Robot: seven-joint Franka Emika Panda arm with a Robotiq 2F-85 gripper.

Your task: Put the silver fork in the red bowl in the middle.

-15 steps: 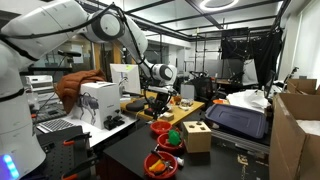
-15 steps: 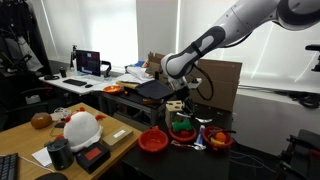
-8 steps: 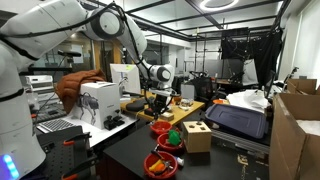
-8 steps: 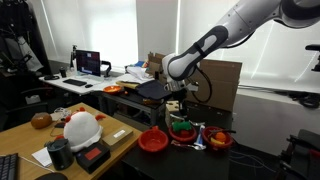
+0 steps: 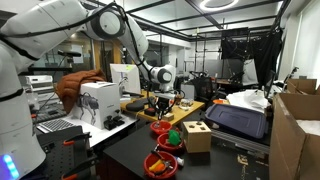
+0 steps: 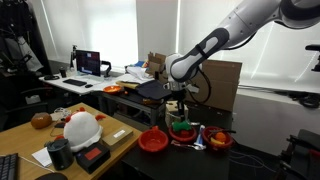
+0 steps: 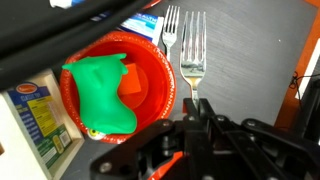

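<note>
I see the arm [image 6: 232, 35] reaching downward, its gripper [image 7: 195, 106] pinching the silver fork [image 7: 193, 55] beside the red bowl [image 7: 152, 62].

Likely a lab (workbenches [image 6: 20, 140], monitor [image 6: 88, 63], cardboard boxes [image 5: 295, 125]).

Three bowls stand in a row on the desk [image 5: 125, 152]. The middle bowl [image 6: 182, 129] has a second bowl [image 6: 153, 142] on one side and a third bowl [image 6: 218, 141] on the other. A box [image 5: 197, 136] stands just beside the row. The gripper [image 6: 178, 107] hangs above the middle bowl. In the wrist view a toy [image 7: 100, 95] lies in the middle bowl. The fork [image 7: 192, 50] is to the right of this bowl, outside its rim, over the bare desk. Its handle end sits between the fingers [image 7: 207, 122] and its prongs point away from them. A wooden box [image 7: 35, 120] lies just beside the bowl on its left.
</note>
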